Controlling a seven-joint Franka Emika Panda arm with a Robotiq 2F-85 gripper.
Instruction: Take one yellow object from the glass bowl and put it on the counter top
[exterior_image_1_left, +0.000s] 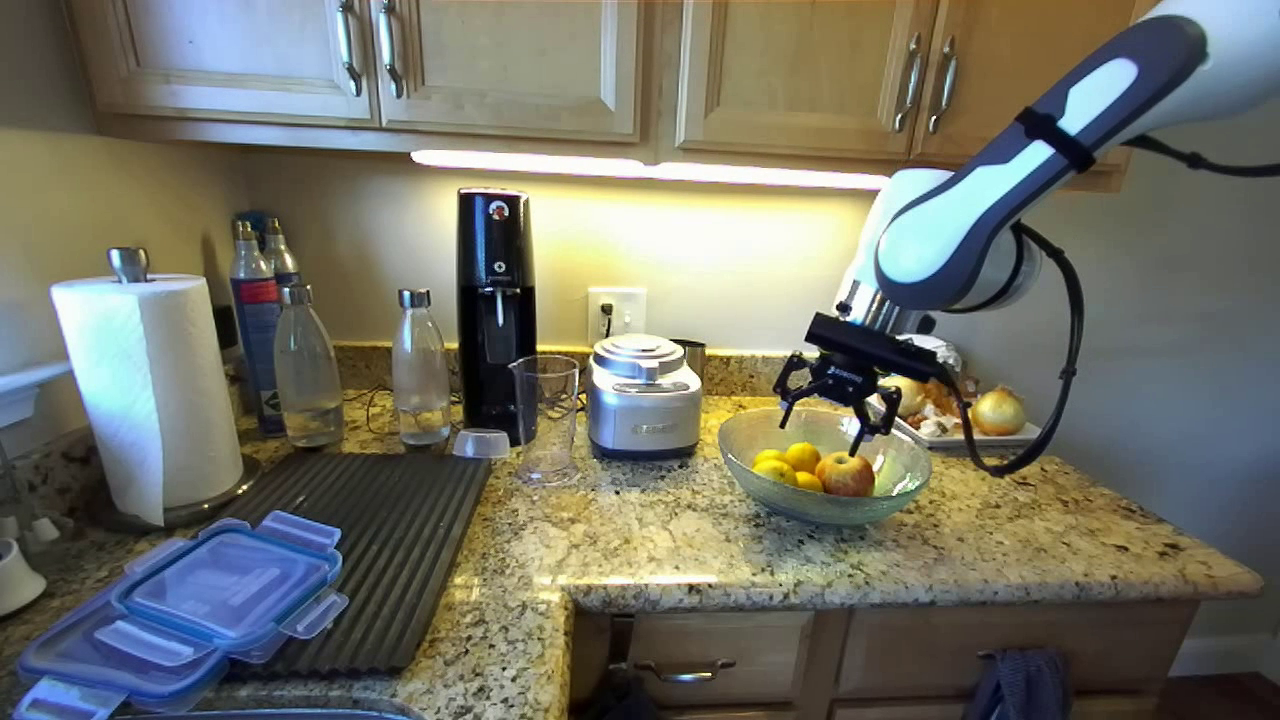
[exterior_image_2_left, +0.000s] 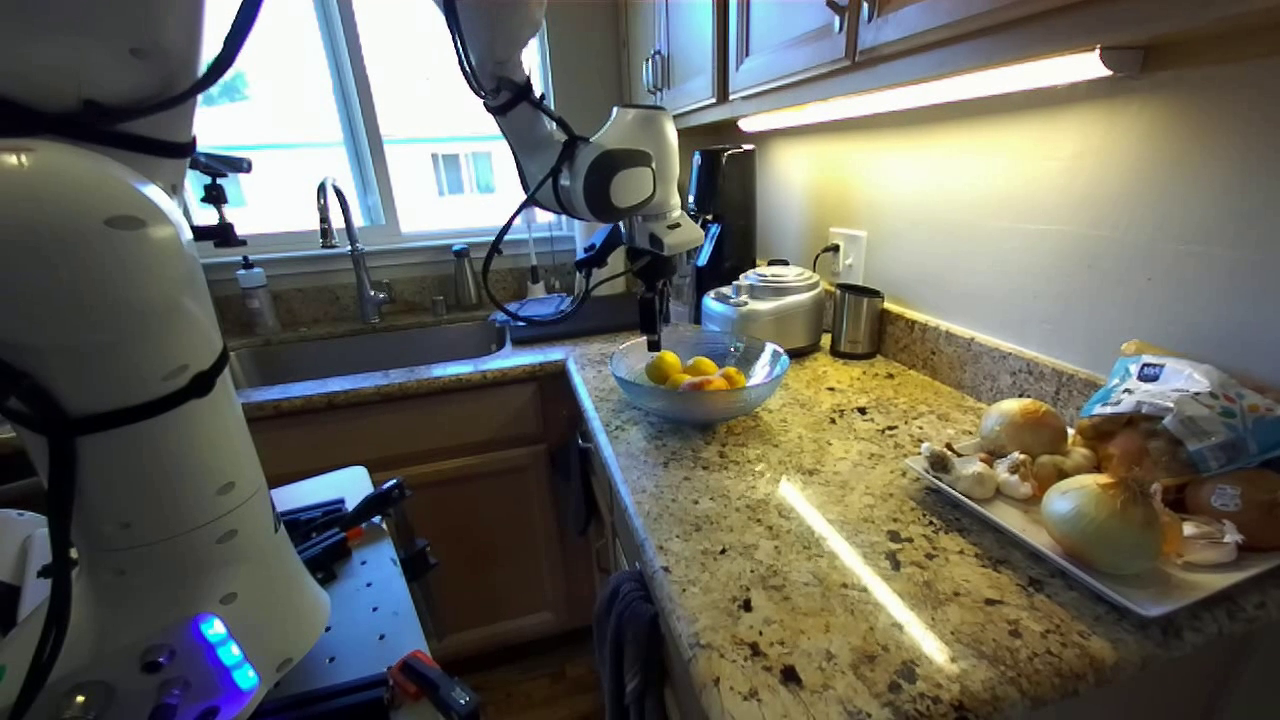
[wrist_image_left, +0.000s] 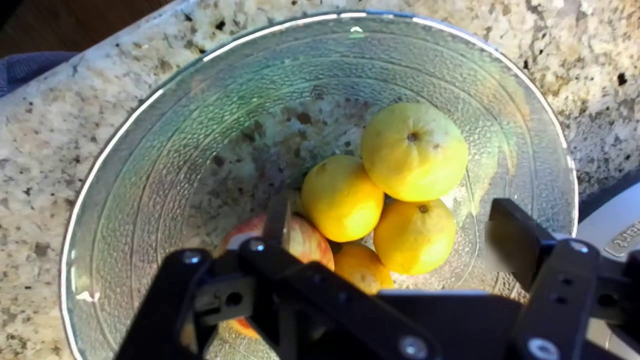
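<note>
Several yellow fruits (exterior_image_1_left: 803, 457) lie together in the clear glass bowl (exterior_image_1_left: 830, 510), beside a red-yellow apple (exterior_image_1_left: 848, 475). The bowl (exterior_image_2_left: 700, 404) stands on the speckled granite counter top (exterior_image_1_left: 640, 540). My gripper (exterior_image_1_left: 820, 437) points down over the bowl, open and empty, with its fingers spread. In the wrist view the gripper (wrist_image_left: 392, 227) straddles some of the yellow fruits (wrist_image_left: 415, 237); a finger overlaps the apple (wrist_image_left: 310, 240). The largest yellow fruit (wrist_image_left: 414, 151) lies beyond the fingertips. A lower fruit (wrist_image_left: 362, 267) is partly hidden by the gripper. I cannot tell whether the fingers touch any fruit.
A silver appliance (exterior_image_1_left: 645, 400) and a clear pitcher (exterior_image_1_left: 547, 425) stand beside the bowl. A white plate (exterior_image_2_left: 1120, 590) holds onions and garlic. A black ribbed mat (exterior_image_1_left: 390, 540) with plastic lids lies farther along the counter. Wall cabinets (exterior_image_1_left: 510, 70) hang above.
</note>
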